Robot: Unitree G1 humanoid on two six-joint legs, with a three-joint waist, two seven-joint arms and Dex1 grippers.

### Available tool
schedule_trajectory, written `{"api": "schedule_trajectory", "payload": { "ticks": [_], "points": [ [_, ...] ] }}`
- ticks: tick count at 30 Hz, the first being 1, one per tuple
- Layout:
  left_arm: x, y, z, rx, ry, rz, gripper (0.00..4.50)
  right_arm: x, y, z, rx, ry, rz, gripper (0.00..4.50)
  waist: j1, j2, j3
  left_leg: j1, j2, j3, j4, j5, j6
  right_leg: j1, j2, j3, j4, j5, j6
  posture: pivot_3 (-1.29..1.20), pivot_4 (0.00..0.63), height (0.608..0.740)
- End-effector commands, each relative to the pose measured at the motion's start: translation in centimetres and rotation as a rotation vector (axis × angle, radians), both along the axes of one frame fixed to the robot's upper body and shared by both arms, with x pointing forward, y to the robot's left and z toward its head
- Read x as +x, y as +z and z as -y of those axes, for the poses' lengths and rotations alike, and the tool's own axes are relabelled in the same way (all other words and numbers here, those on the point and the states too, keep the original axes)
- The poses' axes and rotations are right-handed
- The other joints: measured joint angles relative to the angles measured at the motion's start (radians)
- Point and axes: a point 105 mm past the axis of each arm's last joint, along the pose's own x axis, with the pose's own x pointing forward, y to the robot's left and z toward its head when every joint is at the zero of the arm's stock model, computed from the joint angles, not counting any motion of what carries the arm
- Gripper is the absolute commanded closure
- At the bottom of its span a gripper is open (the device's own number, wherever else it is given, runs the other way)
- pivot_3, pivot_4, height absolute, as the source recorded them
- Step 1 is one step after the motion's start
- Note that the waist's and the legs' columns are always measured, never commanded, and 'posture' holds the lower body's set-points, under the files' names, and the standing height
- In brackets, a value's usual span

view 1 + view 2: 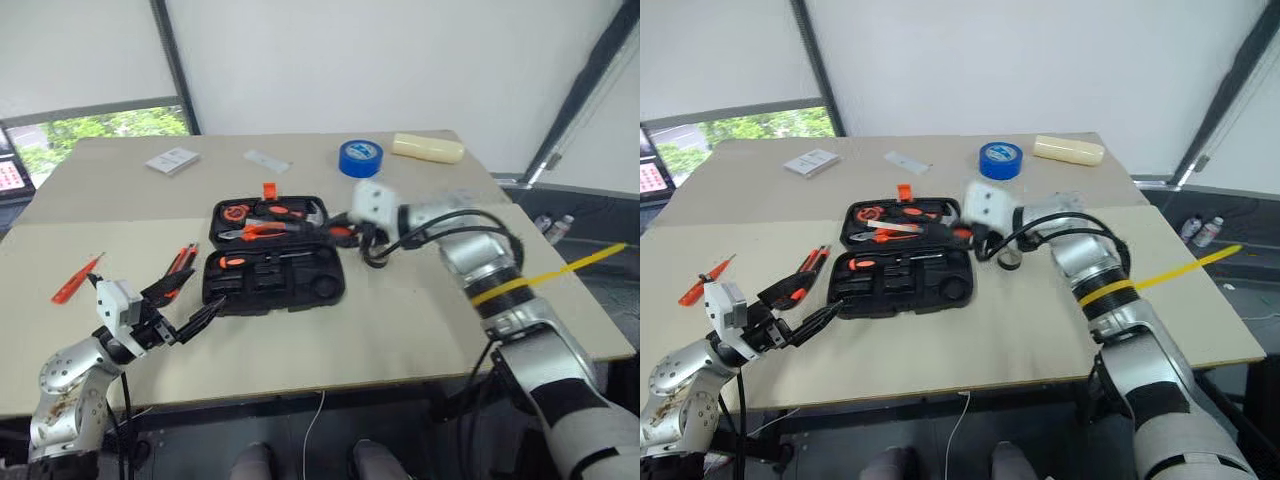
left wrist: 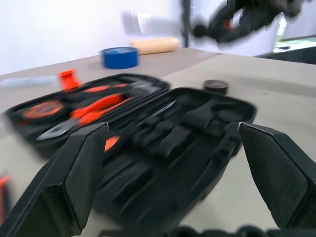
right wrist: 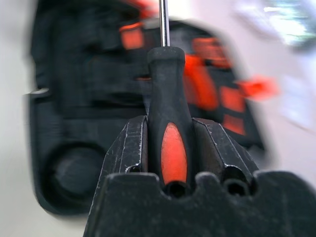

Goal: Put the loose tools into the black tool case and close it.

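Holding a black-and-orange screwdriver [image 3: 170, 128] tight by its handle, the right hand [image 3: 170, 143] is beside the right end of the open black tool case [image 1: 272, 262]. The metal tip points out past the fingers [image 3: 129, 148], toward the case.

The case lies open in the middle of the counter [image 1: 420, 320]. Some orange tools already sit in its far half. The near half has many dark slots.

To do this step well, I think the right hand should turn the screwdriver so it lies flat and lines up with a long slot. Then it should go down slowly, press the tool in, and only then let go.

The left hand [image 1: 185, 318] is wide open and holds nothing. It hovers near the left front corner of the case.

More tools wait outside the case. A slim orange screwdriver [image 1: 76, 279] lies far to the left. Another black-and-orange tool [image 1: 182, 262] lies just left of the case. A small dark tape roll [image 1: 1009, 259] sits just right of it.
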Motion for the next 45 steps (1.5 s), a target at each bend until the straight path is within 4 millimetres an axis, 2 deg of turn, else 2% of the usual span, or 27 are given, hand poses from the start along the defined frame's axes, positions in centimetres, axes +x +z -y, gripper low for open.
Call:
{"api": "schedule_trajectory", "payload": {
  "ticks": [1,6,11,19,22,28,41,43,45],
  "points": [
    [-0.2,1.6,0.7,0.025,-0.018,0.063,0.00,0.8,0.1,-0.9,-0.109,0.055,0.073,3.48,0.009,0.000,0.000,-0.001,0.000,0.000,0.000,0.000,0.000,0.000,-0.001,0.000,-0.001,0.000,0.001,0.00,0.150,0.740],
    [-0.5,1.7,1.1,0.020,-0.013,0.067,0.00,1.4,-2.0,-1.3,-0.200,0.041,0.055,3.48,0.018,0.000,0.000,-0.004,-0.001,0.001,0.000,-0.001,-0.001,-0.002,-0.002,0.000,-0.001,0.001,0.002,0.00,0.150,0.740],
    [-0.9,1.6,1.4,0.021,-0.009,0.059,0.00,2.0,-1.4,-2.1,-0.125,-0.023,0.030,3.48,0.003,0.000,0.000,-0.001,0.000,0.001,-0.001,-0.001,-0.001,-0.002,-0.001,0.000,0.001,0.001,-0.001,0.00,0.150,0.740],
    [-1.1,1.8,1.1,0.030,0.009,0.055,0.00,2.3,0.0,-0.8,-0.058,-0.032,0.010,3.48,0.001,0.000,0.000,-0.001,0.001,0.001,-0.001,-0.001,-0.001,-0.002,0.000,0.000,0.000,0.001,-0.001,0.00,0.150,0.740],
    [-1.0,1.8,1.0,0.034,0.010,0.053,0.00,2.6,-0.7,-0.3,-0.101,-0.055,0.030,3.48,0.000,0.000,0.000,-0.001,0.001,0.001,-0.001,-0.001,-0.001,-0.002,0.000,0.000,0.000,0.001,-0.001,0.00,0.150,0.740],
    [-1.0,1.8,1.5,0.041,-0.003,0.054,0.00,2.7,-2.2,-0.8,-0.152,-0.060,0.068,3.48,-0.002,0.000,0.000,0.000,0.001,0.001,-0.001,-0.001,-0.001,-0.002,0.000,0.000,0.000,0.001,-0.001,0.00,0.150,0.740],
    [-1.2,1.7,1.4,0.050,0.001,0.045,0.00,2.8,-2.6,-1.7,-0.173,-0.069,0.089,3.48,-0.002,0.000,0.000,0.000,0.001,0.001,-0.001,-0.001,-0.002,-0.002,0.000,0.000,0.000,0.001,-0.001,0.00,0.150,0.740],
    [-1.1,1.8,1.4,0.050,0.004,0.046,0.00,2.7,-2.9,-1.3,-0.189,-0.073,0.055,2.47,-0.002,0.000,0.000,0.000,0.001,0.001,-0.002,-0.001,-0.002,-0.002,0.000,0.000,0.000,0.001,-0.001,0.00,0.150,0.740],
    [-1.1,1.8,1.4,0.049,0.006,0.047,0.00,2.5,-2.6,-1.2,-0.190,-0.041,0.072,1.92,-0.001,0.000,0.000,0.000,0.001,0.001,-0.002,-0.001,-0.002,-0.002,0.000,0.000,0.000,0.001,-0.001,0.00,0.150,0.740]
  ]
}}
